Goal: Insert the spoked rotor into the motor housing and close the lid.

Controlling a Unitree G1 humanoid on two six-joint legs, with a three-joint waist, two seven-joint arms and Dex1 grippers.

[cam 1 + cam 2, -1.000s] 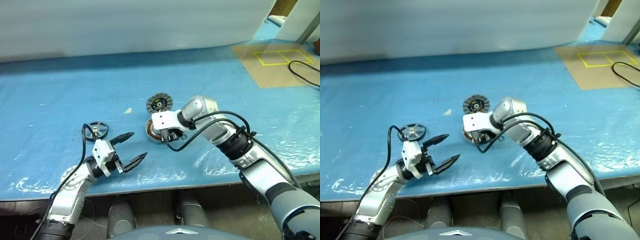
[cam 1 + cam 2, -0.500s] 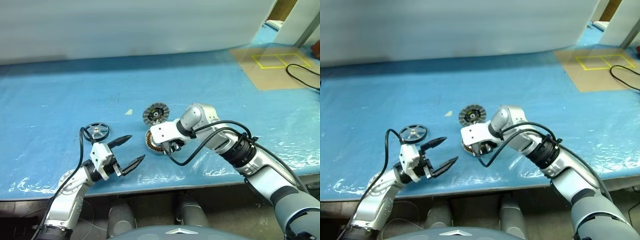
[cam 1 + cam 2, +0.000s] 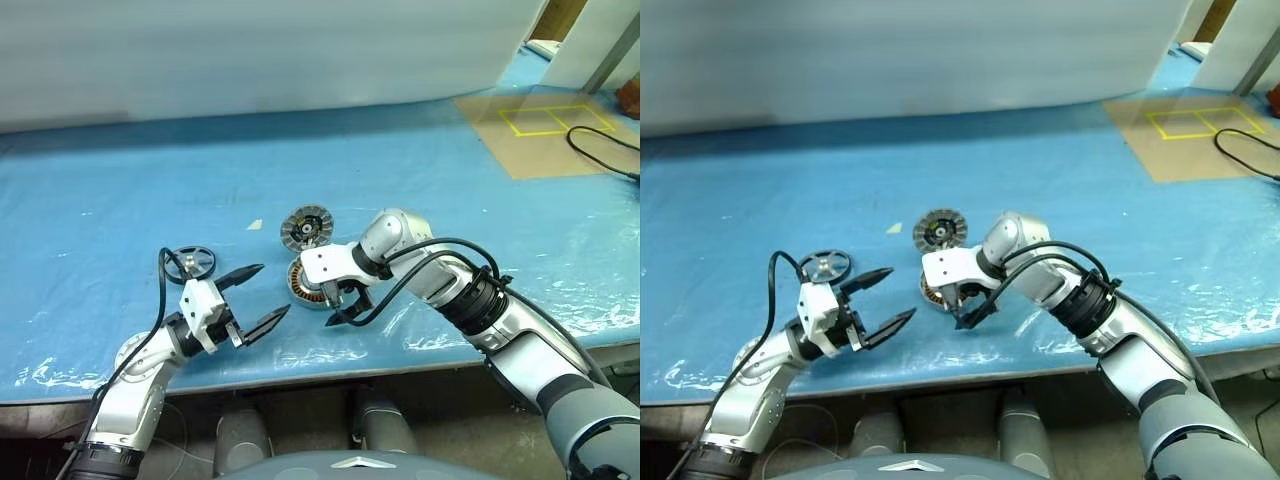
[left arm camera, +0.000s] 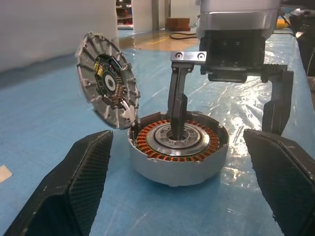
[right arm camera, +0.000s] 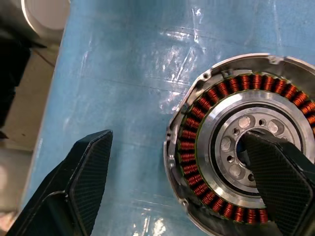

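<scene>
Left wrist view, round metal motor housing (image 4: pixel 178 158), copper-orange windings, segmented lid (image 4: pixel 108 80) upright.

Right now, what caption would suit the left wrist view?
Open motor housing showing copper windings, lid tipped up, right gripper straddling its rim.

My right gripper (image 4: pixel 224 105) blocks the silver-grey round motor housing (image 4: pixel 178 156); its segmented grey lid (image 4: pixel 108 79) stands open behind.

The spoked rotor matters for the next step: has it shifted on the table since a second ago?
No. The spoked rotor lies flat, apart from the motor housing and its open lid.
</scene>
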